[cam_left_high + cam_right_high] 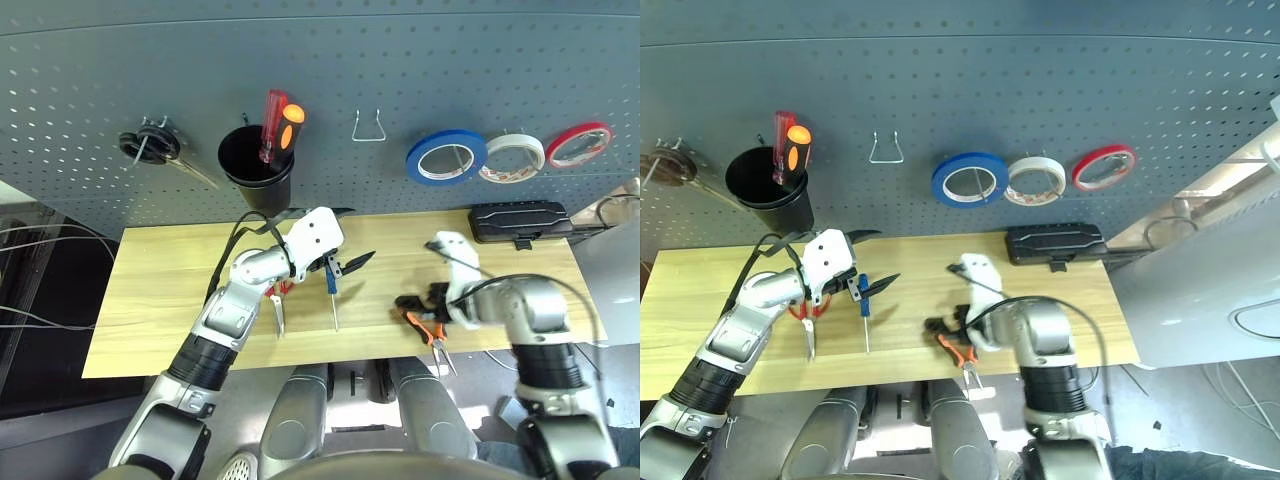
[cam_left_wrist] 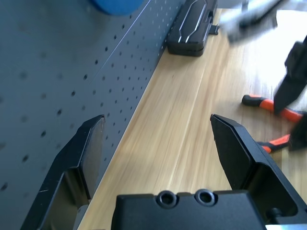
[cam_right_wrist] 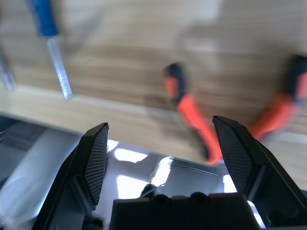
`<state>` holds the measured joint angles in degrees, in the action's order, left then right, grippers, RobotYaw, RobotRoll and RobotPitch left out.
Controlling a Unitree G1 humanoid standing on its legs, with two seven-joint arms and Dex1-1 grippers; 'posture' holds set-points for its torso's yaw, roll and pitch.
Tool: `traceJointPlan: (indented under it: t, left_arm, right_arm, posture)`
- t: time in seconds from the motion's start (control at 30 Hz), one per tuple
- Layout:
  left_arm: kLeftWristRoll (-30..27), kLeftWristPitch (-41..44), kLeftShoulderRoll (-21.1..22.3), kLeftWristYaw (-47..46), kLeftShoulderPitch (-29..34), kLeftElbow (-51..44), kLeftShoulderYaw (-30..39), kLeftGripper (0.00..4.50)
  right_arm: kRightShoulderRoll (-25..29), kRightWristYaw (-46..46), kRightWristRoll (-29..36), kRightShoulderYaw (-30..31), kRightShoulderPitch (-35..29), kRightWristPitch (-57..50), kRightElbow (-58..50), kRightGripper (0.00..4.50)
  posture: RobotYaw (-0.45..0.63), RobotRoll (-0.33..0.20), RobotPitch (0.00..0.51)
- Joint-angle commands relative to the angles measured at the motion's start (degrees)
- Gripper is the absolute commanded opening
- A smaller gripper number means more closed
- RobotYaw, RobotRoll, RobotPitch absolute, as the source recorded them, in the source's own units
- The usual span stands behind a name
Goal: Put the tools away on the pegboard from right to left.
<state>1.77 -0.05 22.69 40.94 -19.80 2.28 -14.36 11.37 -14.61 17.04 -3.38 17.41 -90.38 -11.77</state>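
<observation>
The wide blue tape roll [image 1: 446,158] hangs on the big dark grey-blue pegboard [image 1: 400,60], right beside a white tape roll [image 1: 512,157] and a red tape roll [image 1: 578,144]. Further left on the board there's an empty bent wire hook [image 1: 368,127] and a black plastic cup [image 1: 256,163] holding a red-handled screwdriver [image 1: 272,122] and an orange-handled screwdriver [image 1: 289,124].

Down on the light wooden worktop [image 1: 160,290]: the orange-and-black-handled pliers [image 1: 428,330] lie near the front edge, just under the right claw [image 3: 160,158], which points steeply down with its fingers spread wide and nothing between them (the wrist view shows the orange handles right below it). The slim blue-handled screwdriver [image 1: 331,290] lies mid-worktop with its shaft toward the front edge, and the red-handled scissors [image 1: 276,298] sit just to its left — both partly under the left arm.

The left claw [image 1: 348,240] hovers above the worktop close to the pegboard, fingers spread apart, holding nothing. A flat black case [image 1: 520,220] rests at the back right of the worktop.
</observation>
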Motion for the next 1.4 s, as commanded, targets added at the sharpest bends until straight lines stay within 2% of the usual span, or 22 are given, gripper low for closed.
traceJointPlan:
  t: [0.03,0.23,0.57,1.0,1.17,1.27,1.4]
  left_arm:
    - [0.0,-0.3,0.0,0.5,0.8,0.5,-0.6,4.50]
    - [0.0,-0.3,0.2,0.5,1.2,0.5,-0.5,4.50]
    - [0.0,-0.7,0.0,0.4,0.8,1.0,-0.5,4.50]
    - [0.0,-1.4,-0.4,0.8,0.2,1.8,-0.7,4.50]
    - [0.0,-1.5,-0.3,1.1,0.4,1.6,-0.8,4.50]
    - [0.1,-1.7,-0.2,1.3,0.5,1.8,-0.8,4.50]
    - [0.1,-1.9,-0.3,1.5,0.1,2.2,-0.8,4.50]
  right_arm:
    - [0.9,2.3,0.9,-0.6,-2.6,-2.1,-2.6,4.47]
    - [2.0,5.6,3.8,-0.6,-1.8,-2.1,-4.3,4.47]
    - [6.3,12.0,12.4,-2.3,-2.3,-2.1,-7.3,4.47]
    - [2.5,25.2,17.6,-3.3,-7.3,-2.1,-10.3,4.47]
    - [6.4,22.3,16.0,1.5,-3.8,-1.8,-15.3,4.47]
    - [12.7,12.9,11.3,6.9,6.9,13.1,-0.5,4.47]
    - [17.1,2.8,3.4,12.5,4.6,36.0,10.8,4.47]
  posture:
    - [-0.01,0.000,0.266]
    - [0.00,0.000,0.266]
    - [-0.02,0.000,0.262]
    - [-0.01,0.000,0.258]
    - [-0.01,0.000,0.253]
    - [-0.02,0.000,0.250]
    - [-0.02,0.000,0.248]
